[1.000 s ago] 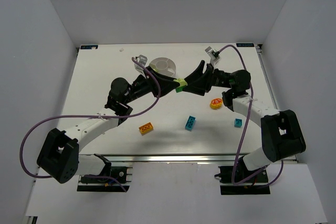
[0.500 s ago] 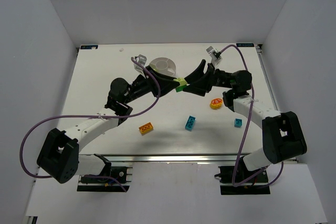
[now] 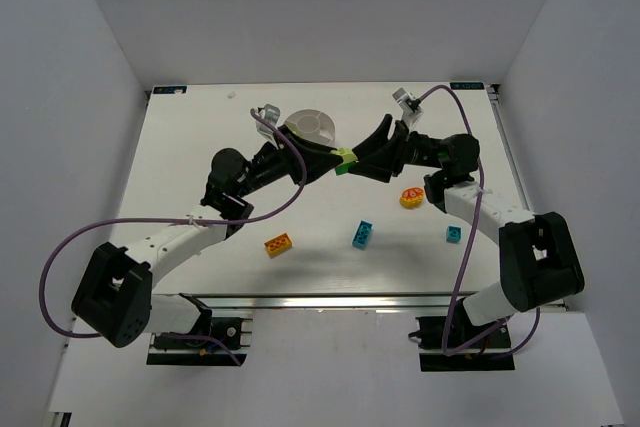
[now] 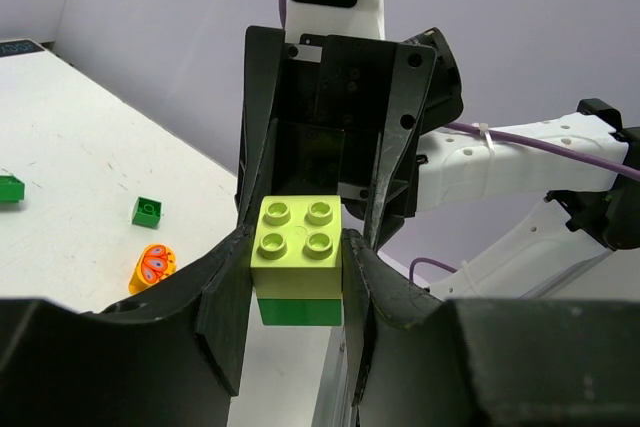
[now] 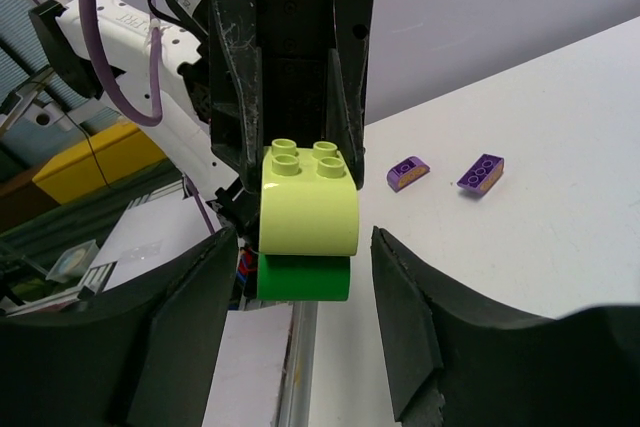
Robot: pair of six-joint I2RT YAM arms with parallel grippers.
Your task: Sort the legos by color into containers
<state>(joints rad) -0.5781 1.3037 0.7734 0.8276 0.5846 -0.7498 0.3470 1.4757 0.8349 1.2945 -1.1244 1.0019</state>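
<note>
A lime brick stacked on a green brick [image 3: 345, 159] is held in the air over the table's middle, between both arms. My left gripper [image 4: 297, 269] is shut on this stack [image 4: 299, 247], its fingers pressed on both sides. My right gripper [image 5: 302, 247] is open and faces the left one, its jaws standing on either side of the stack [image 5: 308, 209] with gaps. The white divided bowl [image 3: 312, 125] lies just behind the arms, partly hidden. On the table lie an orange-yellow brick [image 3: 278, 244], a cyan brick [image 3: 362, 234], a small cyan brick [image 3: 454, 234] and the round yellow-orange piece [image 3: 410, 197].
Two purple bricks [image 5: 408, 173] [image 5: 481, 172] lie on the table in the right wrist view. Small green bricks [image 4: 147, 211] [image 4: 8, 187] and the round piece [image 4: 152, 265] show in the left wrist view. Grey walls enclose the table.
</note>
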